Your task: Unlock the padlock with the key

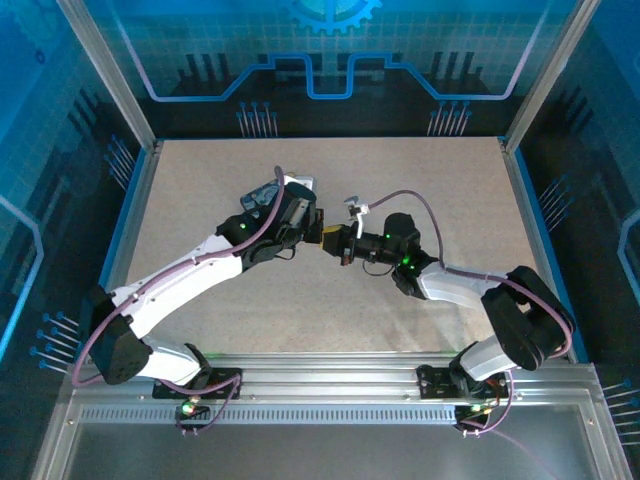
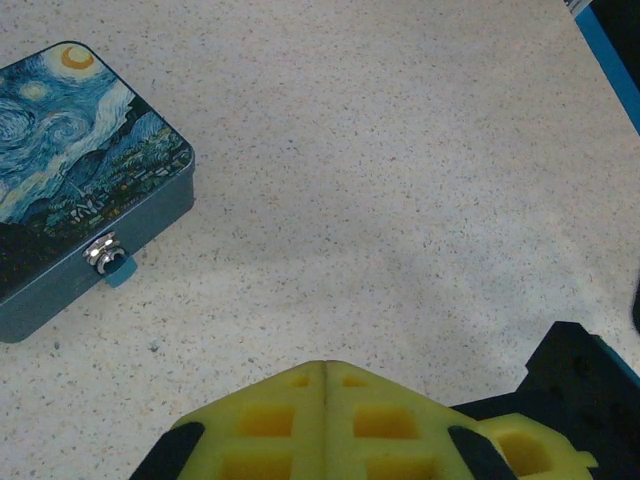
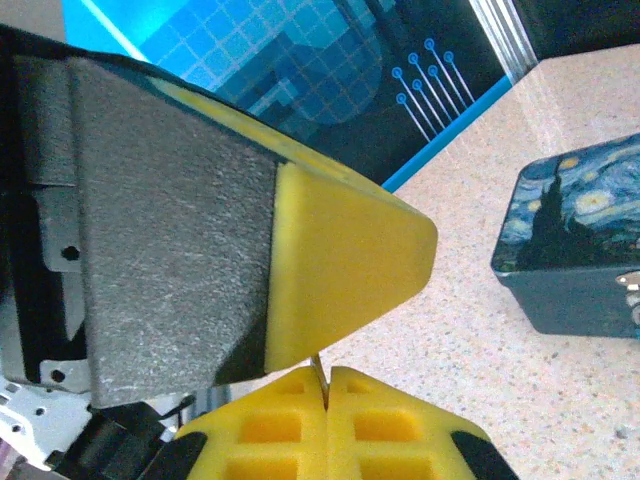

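Both end effectors meet tip to tip above the centre of the tabletop, well apart from every edge.

Left end effector: clenched. In its wrist view the yellow pads close flush along one seam, with nothing visible between them.

Right end effector: clenched, grasping the key. The key is a thin pale sliver that stands upright out of the seam between the yellow pads.

Obstruction: one finger of the left end effector, grey with a yellow tip, stands directly over the key. The yellow tip lies just above the key's free end; contact cannot be determined.

Surroundings: a dark blue swirl-painted tin rests flat on the tabletop, lid shut, well apart from both end effectors. A small silvery fitting sits on its front wall, above a blue tab. The fitting is a metal clasp.
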`<action>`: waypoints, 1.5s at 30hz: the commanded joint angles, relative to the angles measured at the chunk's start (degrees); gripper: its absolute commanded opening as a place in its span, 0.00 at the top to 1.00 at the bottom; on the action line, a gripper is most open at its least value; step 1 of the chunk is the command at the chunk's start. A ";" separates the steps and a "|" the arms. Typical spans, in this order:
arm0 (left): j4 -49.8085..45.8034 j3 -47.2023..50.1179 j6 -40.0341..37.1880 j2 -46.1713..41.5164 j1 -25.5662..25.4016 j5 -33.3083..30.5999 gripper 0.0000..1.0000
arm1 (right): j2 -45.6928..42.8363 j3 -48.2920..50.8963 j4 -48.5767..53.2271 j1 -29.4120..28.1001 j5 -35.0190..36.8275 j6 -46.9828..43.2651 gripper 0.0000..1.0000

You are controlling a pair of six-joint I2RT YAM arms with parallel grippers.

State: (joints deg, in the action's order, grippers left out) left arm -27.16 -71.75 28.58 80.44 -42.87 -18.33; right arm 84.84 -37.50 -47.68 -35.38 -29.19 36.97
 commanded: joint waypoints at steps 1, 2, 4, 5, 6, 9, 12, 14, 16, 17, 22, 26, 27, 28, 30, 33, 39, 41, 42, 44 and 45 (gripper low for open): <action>0.75 0.36 0.96 -2.02 0.67 0.89 0.96 | -2.26 -0.89 6.77 -0.81 2.90 -3.50 1.00; 0.66 0.41 1.25 -2.42 1.03 1.43 0.83 | -3.24 -0.85 8.47 -0.91 3.76 -4.86 1.00; 0.49 0.41 1.48 -3.37 1.94 2.85 0.70 | -5.18 -1.15 13.16 -1.06 5.82 -8.14 1.00; -0.11 0.26 1.64 -3.97 2.37 3.26 0.61 | -6.51 -1.58 16.32 -1.26 7.11 -10.52 1.00; -0.79 0.11 1.76 -4.64 2.90 3.83 0.55 | -7.70 -2.03 19.68 -1.52 8.81 -12.95 1.00; -1.91 0.58 3.17 -6.83 5.46 7.42 0.42 | -10.82 -3.00 26.93 -2.33 13.78 -19.56 1.00; -1.77 1.96 6.83 -8.49 9.03 14.57 0.35 | -13.31 -3.91 31.84 -3.45 19.84 -25.90 1.00; -1.51 2.70 10.03 -9.14 10.80 18.77 0.33 | -14.61 -4.57 35.69 -4.77 24.56 -30.51 1.00; -1.00 3.18 14.33 -9.51 11.47 21.62 0.32 | -15.72 -5.66 38.33 -6.85 30.20 -36.59 1.00; -0.63 3.20 16.83 -9.54 11.51 22.77 0.31 | -16.00 -6.36 39.47 -7.96 33.24 -39.81 1.00; -0.33 2.75 30.41 -8.40 11.56 27.01 0.33 | -16.04 -8.62 40.55 -12.28 44.51 -53.43 1.00; 0.24 3.21 37.48 -7.91 11.41 28.49 0.37 | -15.51 -10.00 40.21 -13.54 47.71 -60.04 1.00; 0.82 3.66 39.12 -7.85 11.39 28.79 0.39 | -15.27 -10.22 39.93 -13.70 47.93 -60.97 1.00; 1.45 4.17 40.54 -7.75 11.38 29.37 0.41 | -15.01 -10.48 39.86 -13.78 47.95 -61.74 1.00; 2.53 4.77 42.09 -7.42 11.16 30.00 0.43 | -14.34 -11.08 39.58 -14.12 48.02 -63.02 1.00; 2.24 4.86 42.96 -6.83 10.76 29.89 0.47 | -13.14 -12.11 39.22 -14.66 48.26 -63.94 1.00; 4.03 5.75 44.50 -5.76 10.40 30.44 0.52 | -11.35 -12.60 38.45 -16.01 47.58 -64.46 1.00; 4.32 5.87 44.57 -5.50 10.37 30.61 0.54 | -10.88 -14.34 38.36 -16.36 47.62 -64.57 1.00; 4.46 5.99 44.66 -5.40 10.27 30.71 0.56 | -10.72 -14.58 38.36 -16.54 47.65 -64.51 1.00; 4.82 6.30 44.95 -5.28 10.29 30.73 0.60 | -10.51 -14.76 38.11 -16.74 47.74 -64.71 1.00; 5.01 6.37 44.92 -5.13 10.25 30.80 0.62 | -10.41 -14.88 38.03 -16.90 47.79 -64.74 1.00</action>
State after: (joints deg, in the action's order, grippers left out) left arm -23.62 -66.50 72.47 74.70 -32.21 10.81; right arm 74.17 -50.37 -8.54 -51.18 17.82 -26.92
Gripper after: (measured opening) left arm 0.390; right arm 0.056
